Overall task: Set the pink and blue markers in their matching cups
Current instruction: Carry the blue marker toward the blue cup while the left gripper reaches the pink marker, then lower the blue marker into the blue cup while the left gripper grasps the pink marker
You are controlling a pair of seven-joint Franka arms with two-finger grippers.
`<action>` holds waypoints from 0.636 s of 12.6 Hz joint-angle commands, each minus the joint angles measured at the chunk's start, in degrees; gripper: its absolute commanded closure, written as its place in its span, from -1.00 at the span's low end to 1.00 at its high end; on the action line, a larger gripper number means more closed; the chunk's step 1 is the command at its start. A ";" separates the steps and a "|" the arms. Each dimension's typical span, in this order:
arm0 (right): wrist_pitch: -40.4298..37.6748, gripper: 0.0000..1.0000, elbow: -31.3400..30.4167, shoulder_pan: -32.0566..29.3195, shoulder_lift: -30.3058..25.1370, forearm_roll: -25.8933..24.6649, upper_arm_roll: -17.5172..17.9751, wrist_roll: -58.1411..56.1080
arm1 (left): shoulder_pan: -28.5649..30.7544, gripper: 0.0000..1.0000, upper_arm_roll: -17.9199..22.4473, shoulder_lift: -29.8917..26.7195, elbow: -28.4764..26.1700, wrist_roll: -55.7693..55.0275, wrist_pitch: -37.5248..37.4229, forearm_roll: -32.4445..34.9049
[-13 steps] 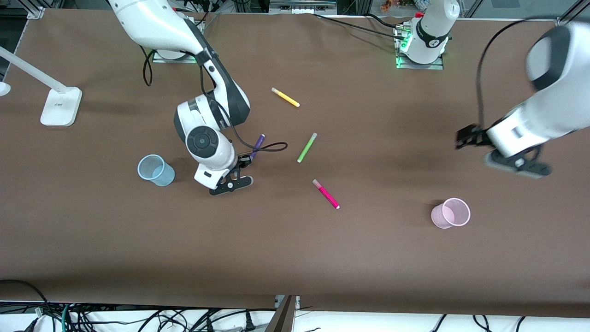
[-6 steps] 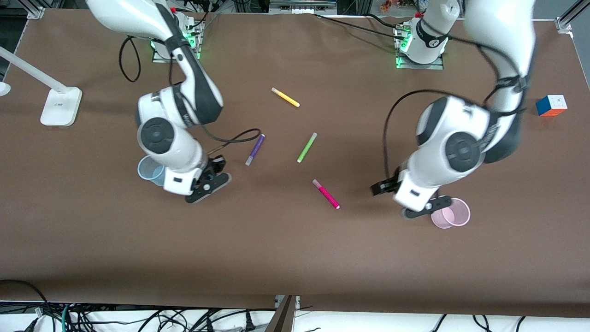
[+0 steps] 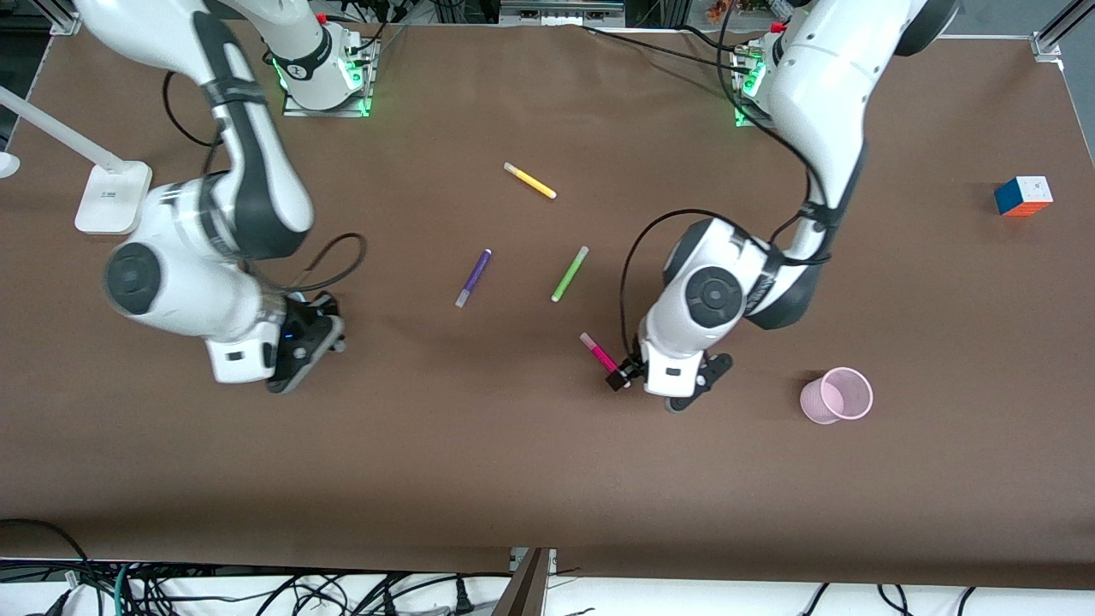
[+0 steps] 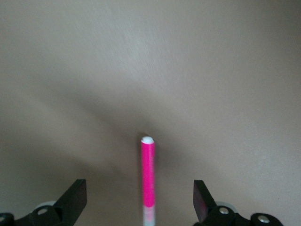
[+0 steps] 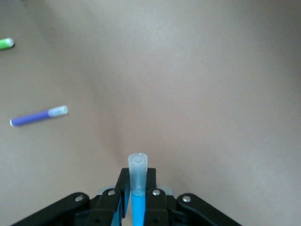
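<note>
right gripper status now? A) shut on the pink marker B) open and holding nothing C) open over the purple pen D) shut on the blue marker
D: the right wrist view shows the right gripper shut on the blue marker, its pale cap sticking out past the fingers.

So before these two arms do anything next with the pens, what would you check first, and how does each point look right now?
1. Left gripper open, one finger each side of the pink marker: ok.
2. Pink marker lying flat on the table, not yet gripped: ok.
3. Pink cup upright, toward the left arm's end of the table: ok.
4. Right gripper shut on the blue marker: ok.
5. Blue cup under the right gripper: cannot tell, it is hidden by the arm.
6. Purple pen and green pen lie apart from both grippers: ok.
</note>
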 commanded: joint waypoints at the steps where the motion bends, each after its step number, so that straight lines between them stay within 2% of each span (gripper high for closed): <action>1: -3.66 0.88 -0.44 -4.56 -0.90 6.03 0.65 -12.40 | -2.51 -1.00 1.29 3.62 2.65 -2.08 0.79 -0.13; 6: -8.40 0.87 -1.31 -11.33 -0.19 13.51 0.65 -30.07 | -3.92 -1.00 1.12 5.47 2.56 -2.42 0.79 -1.09; 8: -10.34 0.87 -2.71 -12.39 -0.28 15.10 0.65 -34.13 | -4.71 -0.43 1.03 5.73 2.65 -2.78 0.88 -1.27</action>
